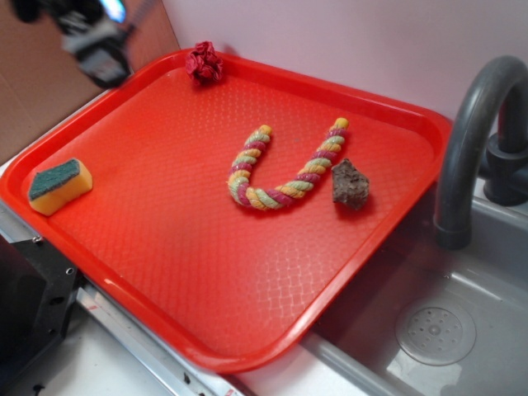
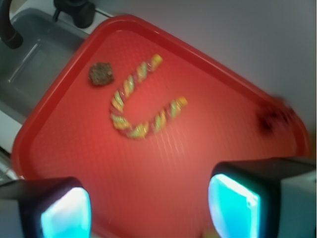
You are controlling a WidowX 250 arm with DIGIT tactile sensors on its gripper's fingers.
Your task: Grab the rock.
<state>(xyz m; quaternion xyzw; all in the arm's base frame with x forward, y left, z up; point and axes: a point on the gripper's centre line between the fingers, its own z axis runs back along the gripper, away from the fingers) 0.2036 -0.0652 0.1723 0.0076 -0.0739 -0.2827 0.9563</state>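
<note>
We judge the step in hand to be the approach. Our gripper (image 2: 148,203) hangs with jaws spread and nothing between them, high over the tray's (image 1: 165,247) far-left corner, well apart from the rock (image 1: 350,183). The rock lies by the tray's right edge, just beside one arm of the rope (image 1: 285,169). We should cross the tray, centre above the rock, and straddle its narrow width so neither finger snags the rope.

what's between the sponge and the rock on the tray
In the exterior view, the U-shaped multicoloured twisted rope lies between the yellow green-topped sponge and the jagged brown-grey rock; otherwise bare red tray.
</note>
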